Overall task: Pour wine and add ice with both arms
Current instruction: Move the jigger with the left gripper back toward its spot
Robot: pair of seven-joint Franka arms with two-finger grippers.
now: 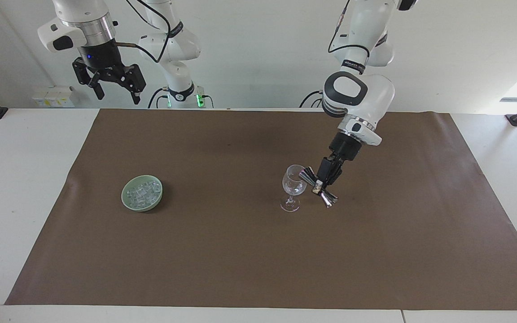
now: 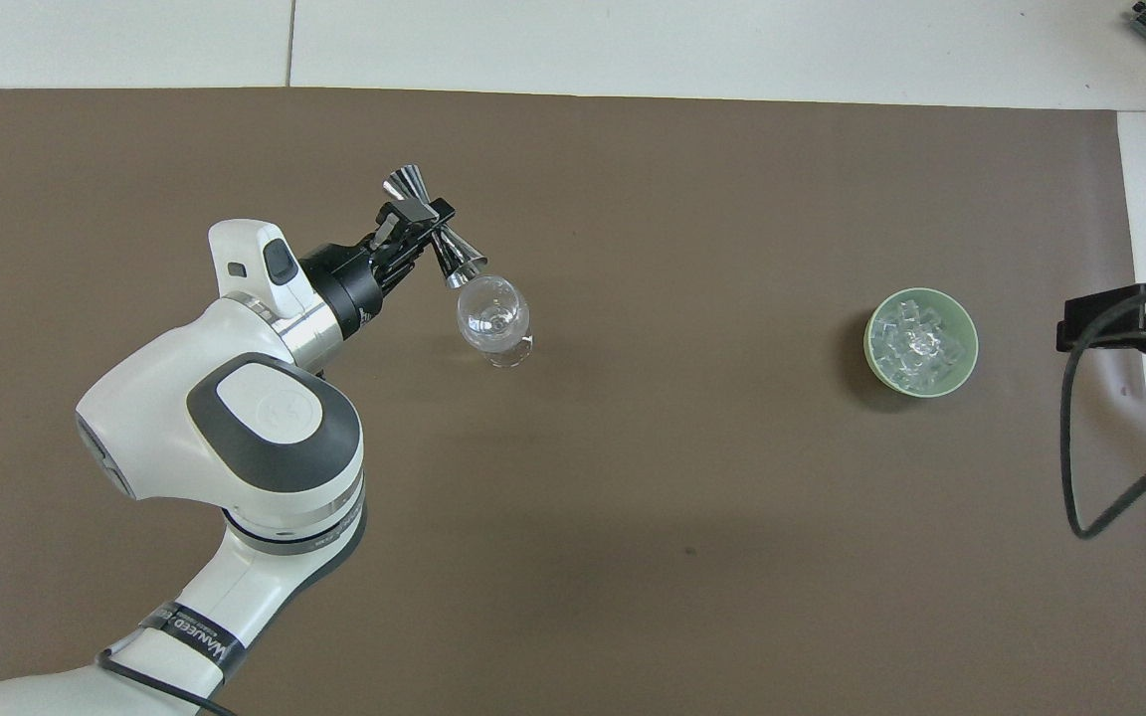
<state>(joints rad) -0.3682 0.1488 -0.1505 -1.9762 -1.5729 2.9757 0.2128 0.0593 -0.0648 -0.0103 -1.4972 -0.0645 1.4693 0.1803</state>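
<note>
The right gripper [image 1: 114,92] is hanging with its fingers spread and empty, waiting high above the table's edge at its own end. Below it, farther out on the brown mat [image 1: 258,269], the green bowl [image 1: 142,193] is holding the ice [image 1: 142,192]: small, glassy, probably slippery cubes, best pinched singly across flat faces. The wine glass [image 1: 292,187] is standing just beside the left gripper [image 1: 322,183], which is clenching a steel jigger [image 1: 317,186] at its waist, one cup tipping over the fragile, thin-stemmed glass's rim.
</note>
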